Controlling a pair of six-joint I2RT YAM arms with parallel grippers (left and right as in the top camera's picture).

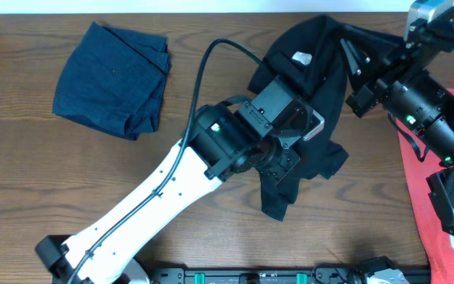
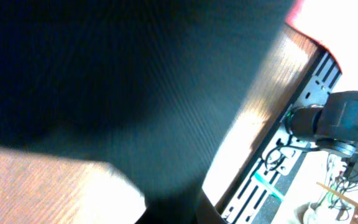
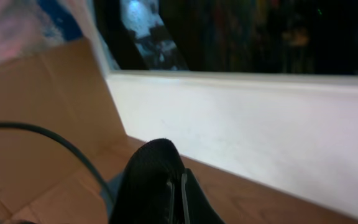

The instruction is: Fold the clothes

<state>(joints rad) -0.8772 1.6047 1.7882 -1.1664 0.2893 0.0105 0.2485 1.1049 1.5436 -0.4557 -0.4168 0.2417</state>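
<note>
Now: wood table (image 1: pixel 211 24), white wall (image 3: pixel 260 124); left pincer (image 1: pixel 296 128), right pincer (image 1: pixel 355 59) both clamped on black T-shirt (image 1: pixel 325 91).

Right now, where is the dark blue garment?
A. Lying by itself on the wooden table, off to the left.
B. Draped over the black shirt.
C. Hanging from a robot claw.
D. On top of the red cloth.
A: the navy-blue garment lies alone on the table, well apart from the black T-shirt under the arms and from the red cloth.
</note>
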